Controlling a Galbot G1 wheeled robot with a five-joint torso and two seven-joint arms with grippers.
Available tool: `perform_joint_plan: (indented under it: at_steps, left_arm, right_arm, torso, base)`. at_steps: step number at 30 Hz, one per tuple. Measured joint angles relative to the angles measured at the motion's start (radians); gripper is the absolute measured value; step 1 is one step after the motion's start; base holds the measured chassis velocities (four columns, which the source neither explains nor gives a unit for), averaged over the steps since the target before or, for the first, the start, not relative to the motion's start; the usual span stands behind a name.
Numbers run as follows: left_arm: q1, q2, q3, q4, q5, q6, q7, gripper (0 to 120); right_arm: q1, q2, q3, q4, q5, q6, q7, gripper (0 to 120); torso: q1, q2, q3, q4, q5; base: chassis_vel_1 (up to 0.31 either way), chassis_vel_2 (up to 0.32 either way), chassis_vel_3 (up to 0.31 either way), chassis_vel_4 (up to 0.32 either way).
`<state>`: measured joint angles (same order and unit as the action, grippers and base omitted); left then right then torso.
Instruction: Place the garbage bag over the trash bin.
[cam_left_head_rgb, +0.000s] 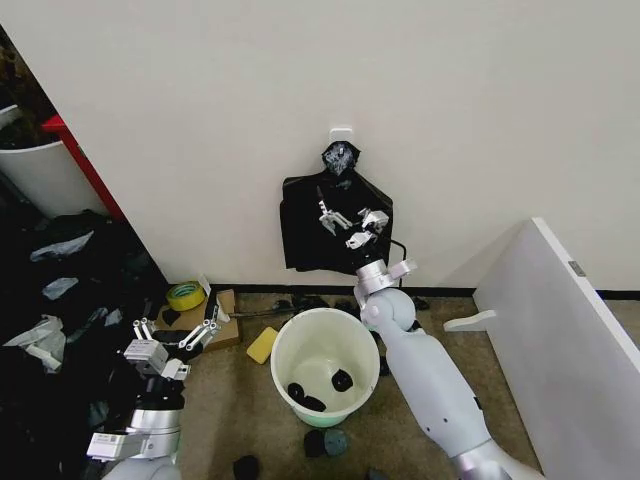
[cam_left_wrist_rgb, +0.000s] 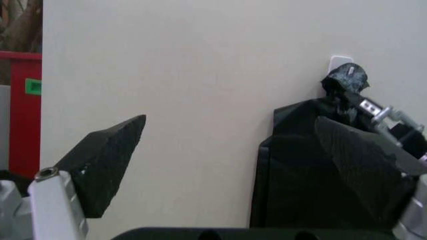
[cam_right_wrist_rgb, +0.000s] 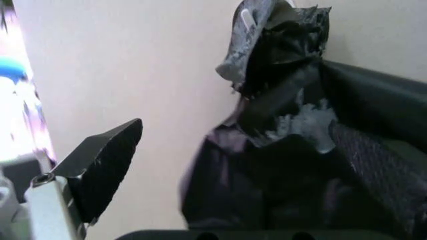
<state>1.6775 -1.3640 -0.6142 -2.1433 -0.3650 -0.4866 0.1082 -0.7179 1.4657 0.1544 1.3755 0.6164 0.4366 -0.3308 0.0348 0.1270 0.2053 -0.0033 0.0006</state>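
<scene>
Far left: a dark heap of glossy black plastic (cam_left_head_rgb: 70, 300) lies on the floor below a white container with red edging (cam_left_head_rgb: 40, 170). Whether a loose bag lies in it cannot be told.

Left gripper (cam_left_head_rgb: 178, 340): raised, beside that heap, well apart from the bin. The arm is tucked near the body with the wrist pointing toward the wall. Fingers spread, nothing between them.

Centre: trash bin (cam_left_head_rgb: 278, 350) stands upright on the floor near the wall. Its rim is bare, with no liner on it yet. Small black lumps (cam_left_head_rgb: 318, 390) lie in the bottom.

Above the bin: a flat black bundle (cam_left_head_rgb: 300, 235), knotted at the top, hangs from a wall hook (cam_left_head_rgb: 341, 131).

Right gripper (cam_left_head_rgb: 348, 225): the arm reaches up past the bin with the wrist raised, and the gripper sits at the face of the bundle below the knot. Its fingers stand apart with black plastic ahead of them in the right wrist view. Contact cannot be told.

Judgement: the garbage bag is likely to be drawn from this bundle. Thin film will be very light, limp and slick. It tears if snagged, and layers cling together. Best hold is a pinch on one outer edge or fold, not the knot.

Far right: a white board (cam_left_head_rgb: 560, 330) leans well clear.
</scene>
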Motion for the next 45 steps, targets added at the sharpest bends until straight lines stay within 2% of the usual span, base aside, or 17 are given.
perform_joint_plan:
  at_steps: [4,11,14,15,21,23,29,31,37,45]
  left_arm:
    - [-0.001,-0.003,0.001,0.001,0.004,-0.002,0.002,100]
    - [-0.004,-0.008,0.004,0.006,0.012,-0.002,0.003,100]
    - [-0.005,-0.007,0.003,0.009,0.012,-0.003,0.003,100]
    - [-0.005,-0.007,0.003,0.009,0.012,-0.003,0.003,100]
    - [-0.008,-0.007,0.005,0.016,0.013,-0.005,0.003,100]
    - [-0.009,-0.007,0.005,0.017,0.013,-0.005,0.003,100]
    - [-0.013,-0.006,0.008,0.023,0.014,-0.007,0.003,100]
    - [-0.013,-0.005,0.008,0.024,0.014,-0.008,0.003,100]
    - [-0.019,-0.003,0.009,0.029,0.014,-0.009,0.003,100]
    - [-0.024,-0.002,0.006,0.033,0.013,-0.011,0.001,100]
  right_arm:
    - [0.016,0.007,0.007,-0.040,-0.102,0.041,0.027,100]
    - [0.041,0.016,0.008,-0.057,-0.130,0.052,0.043,97]
    - [0.053,0.018,0.010,-0.064,-0.130,0.053,0.043,86]
    - [0.053,0.018,0.010,-0.064,-0.130,0.053,0.043,86]
    - [0.059,0.019,0.011,-0.070,-0.131,0.055,0.035,58]
    - [0.058,0.018,0.011,-0.070,-0.131,0.056,0.034,55]
    - [0.052,0.013,0.018,-0.070,-0.138,0.060,0.031,29]
    - [0.051,0.012,0.019,-0.069,-0.139,0.060,0.031,26]
    - [0.038,0.005,0.022,-0.061,-0.145,0.066,0.030,0]
    - [-0.003,-0.018,0.020,-0.015,-0.139,0.076,-0.005,0]
  torso:
    - [0.000,0.000,0.000,0.0000,0.0001]
    - [0.000,0.000,0.000,0.0001,0.0001]
    - [0.000,0.000,0.000,0.0001,0.0001]
    - [0.000,0.000,0.000,0.0001,0.0001]
    - [0.000,0.000,0.000,0.0001,0.0000]
    - [0.000,0.000,0.000,0.0001,0.0000]
    - [0.000,0.000,0.000,0.0001,0.0001]
    - [0.000,0.000,0.000,0.0001,0.0001]
    - [0.000,0.000,0.000,0.0000,0.0001]
    - [0.000,0.000,0.000,0.0001,0.0001]
  base:
    - [0.000,0.000,0.000,0.000]
    - [0.000,0.000,0.000,0.000]
    - [0.000,0.000,0.000,0.000]
    - [0.000,0.000,0.000,0.000]
    - [0.000,0.000,0.000,0.000]
    - [0.000,0.000,0.000,0.000]
    - [0.000,0.000,0.000,0.000]
    - [0.000,0.000,0.000,0.000]
    - [0.000,0.000,0.000,0.000]
    - [0.000,0.000,0.000,0.000]
